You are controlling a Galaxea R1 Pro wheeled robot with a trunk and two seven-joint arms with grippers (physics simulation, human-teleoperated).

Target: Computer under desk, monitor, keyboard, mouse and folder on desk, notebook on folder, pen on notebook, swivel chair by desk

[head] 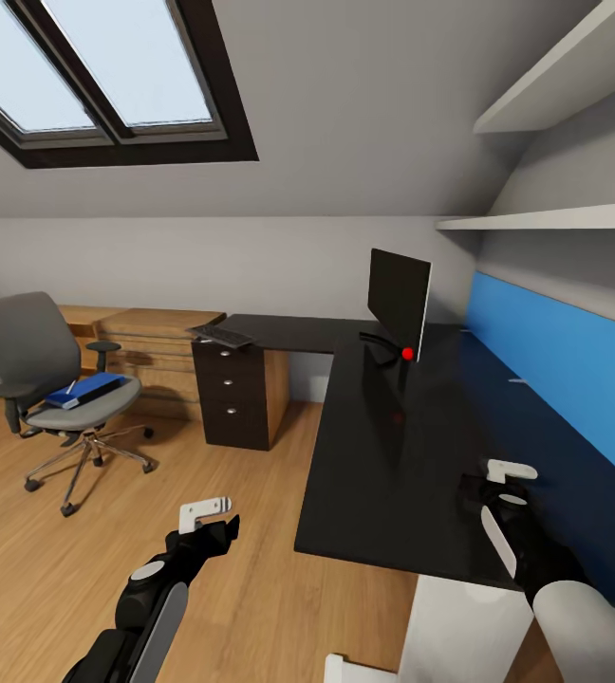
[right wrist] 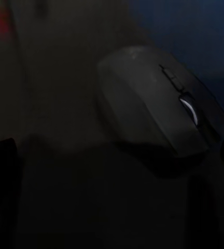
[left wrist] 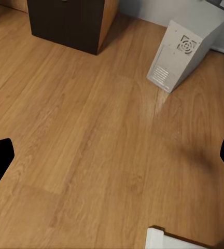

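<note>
Head view: monitor [head: 400,301] upright on desk [head: 383,465]; keyboard [head: 220,335] at desk's far end, about ten o'clock of the monitor; folder [head: 87,389] on swivel chair [head: 46,379], well apart at nine o'clock. Right gripper [head: 497,482] over the desktop, left gripper [head: 208,517] over floor. Left wrist view: computer [left wrist: 180,53] on floor, fingers spread, nothing held. Right wrist view: mouse [right wrist: 156,101] on the desk between parted fingers (no contact evident). Step judged: mouse placement; next, closing on it
</note>
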